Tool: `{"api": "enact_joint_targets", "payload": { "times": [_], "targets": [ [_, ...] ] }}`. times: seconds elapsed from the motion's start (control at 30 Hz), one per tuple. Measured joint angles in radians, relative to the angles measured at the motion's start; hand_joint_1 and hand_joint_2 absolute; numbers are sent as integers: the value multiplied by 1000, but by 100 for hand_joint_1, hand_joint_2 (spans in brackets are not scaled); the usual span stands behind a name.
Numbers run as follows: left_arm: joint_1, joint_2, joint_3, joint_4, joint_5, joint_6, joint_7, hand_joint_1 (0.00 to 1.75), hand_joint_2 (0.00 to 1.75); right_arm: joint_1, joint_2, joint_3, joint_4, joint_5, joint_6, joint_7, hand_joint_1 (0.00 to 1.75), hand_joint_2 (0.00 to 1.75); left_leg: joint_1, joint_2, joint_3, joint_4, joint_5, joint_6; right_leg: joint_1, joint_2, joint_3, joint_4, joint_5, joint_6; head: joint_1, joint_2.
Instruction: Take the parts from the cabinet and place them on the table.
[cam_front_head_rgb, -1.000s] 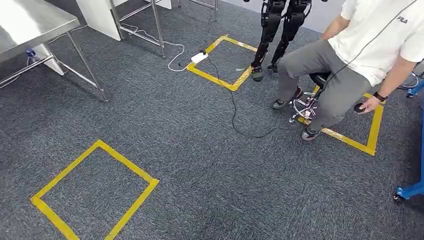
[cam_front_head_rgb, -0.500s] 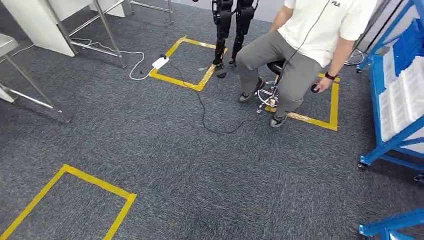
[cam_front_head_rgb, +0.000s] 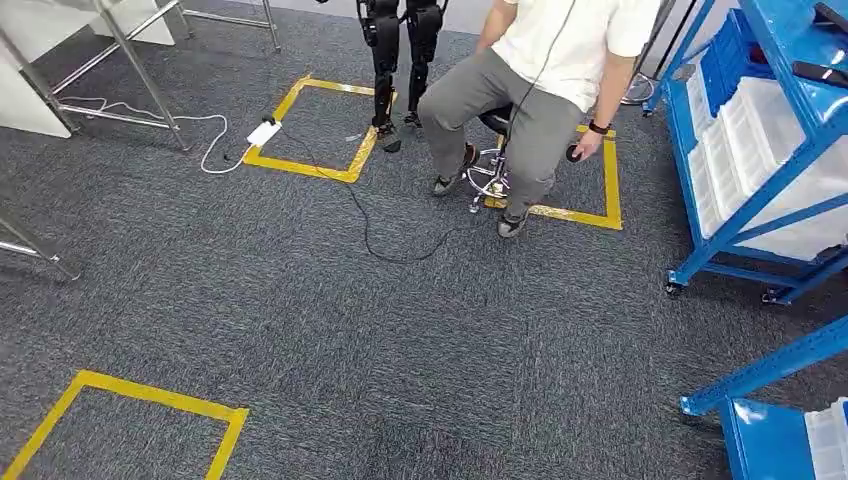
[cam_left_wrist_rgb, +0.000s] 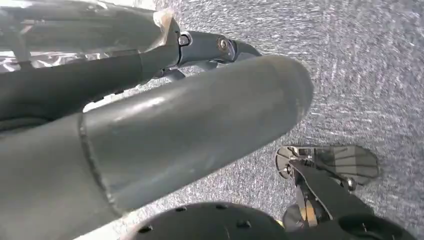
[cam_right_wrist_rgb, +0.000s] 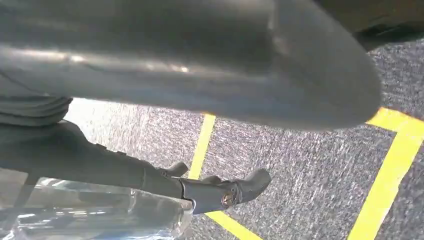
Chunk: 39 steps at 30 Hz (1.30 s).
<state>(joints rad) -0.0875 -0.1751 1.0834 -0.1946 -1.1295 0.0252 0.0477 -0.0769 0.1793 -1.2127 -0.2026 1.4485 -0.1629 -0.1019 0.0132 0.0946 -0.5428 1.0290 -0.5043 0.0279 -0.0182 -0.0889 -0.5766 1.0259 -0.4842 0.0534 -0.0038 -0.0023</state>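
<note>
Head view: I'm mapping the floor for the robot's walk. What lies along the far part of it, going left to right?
Metal table legs → white power strip → black robot legs → seated person → blue rack with white bins.

Rough grey carpet (cam_front_head_rgb: 300, 300) with glossy yellow tape (cam_front_head_rgb: 140, 395); blue painted-metal cabinet (cam_front_head_rgb: 790, 120) holding translucent plastic bins (cam_front_head_rgb: 760, 130); smooth, faintly shiny grey left hand (cam_left_wrist_rgb: 190, 135).
</note>
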Motion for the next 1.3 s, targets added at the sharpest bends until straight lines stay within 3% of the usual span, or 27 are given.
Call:
{"api": "enact_joint_targets", "payload": {
  "times": [0.03, 0.13, 0.17, 0.2, 0.23, 0.3, 0.33, 0.4, 0.47, 0.5, 0.53, 0.63, 0.67, 0.7, 0.73, 0.8, 0.87, 0.9, 0.97, 1.0, 1.03, 1.07, 1.17, 1.2, 1.23, 1.27, 1.3],
  "targets": [
    [1, 0, 0, 0, 0, 0, 2, 0, 0, -4, 0, 0, 0, 0, 0, 2, 0, 0, -4, 12, 4, 1, -9, -12, 16, -3, 6, -2, 11, -9, -1, 0],
    [-5, -2, 0, 0, 0, -1, 3, 0, 0, 0, 0, 1, 0, 0, 2, 2, 0, 0, 0, 44, 21, -5, -14, -26, 22, 36, -7, -3, 12, -29, -3, 0],
    [-7, -3, 0, 0, 0, -2, 3, 0, 0, -1, -2, 1, 0, 1, 2, 3, 0, 0, 4, 42, 22, -2, -22, -35, 5, 51, 10, -9, 18, -40, -3, 0],
    [-8, -2, 0, 0, -1, -2, 3, 0, 0, 2, 1, 2, 0, 3, 3, 5, 0, 0, 9, -19, 16, 28, -43, -40, 1, 62, 11, -11, 20, -43, -6, 0],
    [-7, -2, 0, 0, -2, -2, 3, 0, 0, 1, 1, 3, 0, 3, 3, 8, 0, 0, 9, -59, -11, 88, -82, -39, 2, 73, 10, -11, 22, -50, -8, 0],
    [-3, -2, 0, 0, -2, -1, 4, 0, 0, -2, 2, 6, 0, 3, 5, 8, 0, 0, 8, -90, -89, 245, -156, -39, 8, 99, 9, -10, 23, -66, -8, 0],
    [0, -2, 0, 0, -2, -1, 5, 0, 0, -1, 3, 6, 0, 3, 8, 8, 0, 0, 9, -95, -120, 298, -167, -38, 11, 116, 9, -10, 23, -66, -8, 0],
    [1, -1, 0, 0, -2, 1, 6, 0, 0, 2, 2, 7, 0, 5, 11, 8, 0, 0, 10, -97, -115, 258, -111, -37, 11, 148, 14, -9, 23, -65, -8, 0],
    [0, 0, 0, 0, -3, 2, 5, 0, 0, 2, 2, 8, 0, 6, 13, 8, 0, 0, 16, -117, -47, 100, -14, -36, 10, 177, 20, -7, 22, -64, -8, 0],
    [1, 0, 0, 0, -3, 3, 5, 0, 0, 2, 3, 10, 0, 6, 13, 8, 0, 0, 24, -171, -22, 35, 8, -36, 10, 187, 15, -4, 21, -62, -8, 0],
    [1, 0, 0, 0, -3, 6, 5, 0, 0, -2, 3, 12, 0, 7, 13, 8, 0, 0, 23, -190, -18, 18, 0, -34, 23, 198, 6, 8, 17, -54, -8, 0],
    [-2, 0, 0, 0, -3, 8, 5, 0, 0, 2, 3, 14, 0, 8, 13, 8, 0, 0, 7, -155, -19, 20, 3, -12, 13, 228, -15, -5, 26, -33, -8, 0],
    [-2, -1, 0, 0, -3, 8, 5, 0, 0, 3, 2, 14, 0, 8, 13, 8, 0, 0, 14, -140, -16, 7, 11, 0, 17, 226, -15, 1, 26, -26, -7, 0],
    [-3, -1, 0, 0, -3, 8, 5, 0, 0, 3, 2, 14, 0, 8, 13, 8, 0, 0, 12, -129, -12, 0, 17, 9, 14, 161, -23, 26, 15, -28, -7, 0],
    [-3, -1, 0, 0, -3, 8, 4, 0, 0, 2, 2, 15, 0, 8, 13, 9, 0, 0, 12, -116, -12, -2, 17, 15, 16, 122, -48, 72, -14, -33, 0, 0],
    [0, -1, 0, 0, -4, 8, 5, 0, 0, -3, 2, 16, 0, 8, 13, 9, 0, 0, 7, -81, -13, -2, 16, 18, 11, 103, -129, 224, -84, -37, 1, 0],
    [0, 0, 0, 0, -4, 8, 5, 0, 0, -1, 3, 16, 0, 8, 13, 9, 0, 0, 5, -53, -15, -2, 15, 18, 5, 101, -172, 310, -106, -26, 2, 0],
    [0, 0, 0, 0, -4, 8, 5, 0, 0, 2, 3, 16, 0, 8, 13, 10, 0, 0, 4, -41, -15, -2, 15, 17, 3, 100, -158, 288, -94, -18, 0, 0],
    [0, -1, 0, 0, -4, 9, 5, 0, 0, 3, 1, 16, 0, 8, 13, 11, 0, 0, 5, -17, -12, -1, 11, 12, -4, 80, -65, 121, -30, 3, 1, 0],
    [0, -1, 0, 0, -5, 9, 5, 0, 0, 2, 0, 16, 0, 8, 13, 11, 0, 0, 5, -6, -7, 0, 8, 6, -7, 39, -8, 23, -3, 8, 2, 0],
    [0, 0, 0, 0, -8, 9, 6, 0, 0, -1, 1, 17, 0, 8, 15, 11, 0, 0, -2, 1, -3, 0, 4, 0, -4, -6, -5, 11, 2, -3, 2, 0],
    [1, 0, 0, 0, -11, 10, 7, 0, 0, -4, 3, 18, 0, 8, 15, 11, 0, 0, -1, 9, 4, 1, -4, -11, 8, -2, 6, 2, 9, -9, 3, 0],
    [-5, -3, 0, 0, -13, 10, 9, 0, 0, -3, 1, 19, 0, 8, 15, 11, 0, 0, 4, 43, 25, -7, -12, -30, 17, 36, -4, 1, 8, -33, 0, 0],
    [-7, -3, 0, 0, -13, 10, 9, 0, 0, -3, 0, 19, 0, 8, 15, 11, 0, 0, 11, 37, 28, -3, -20, -40, -3, 52, 14, -4, 13, -45, 0, 0],
    [-9, -3, 0, 0, -13, 10, 9, 0, 0, 0, 1, 19, 0, 8, 15, 11, 0, 0, 14, -36, 22, 23, -39, -46, -4, 63, 13, -5, 14, -48, -1, 0],
    [-9, -4, -1, 0, -13, 10, 9, 0, 0, 0, 0, 20, 0, 7, 15, 11, 0, 0, 16, -77, -5, 83, -83, -44, -4, 73, 12, -4, 18, -60, -3, 0],
    [-9, -4, -1, 0, -13, 10, 10, 0, 0, -2, 0, 20, 0, 7, 15, 11, 0, 0, 15, -92, -43, 161, -124, -43, -2, 87, 11, -4, 17, -61, -5, 0]
  ]
}}
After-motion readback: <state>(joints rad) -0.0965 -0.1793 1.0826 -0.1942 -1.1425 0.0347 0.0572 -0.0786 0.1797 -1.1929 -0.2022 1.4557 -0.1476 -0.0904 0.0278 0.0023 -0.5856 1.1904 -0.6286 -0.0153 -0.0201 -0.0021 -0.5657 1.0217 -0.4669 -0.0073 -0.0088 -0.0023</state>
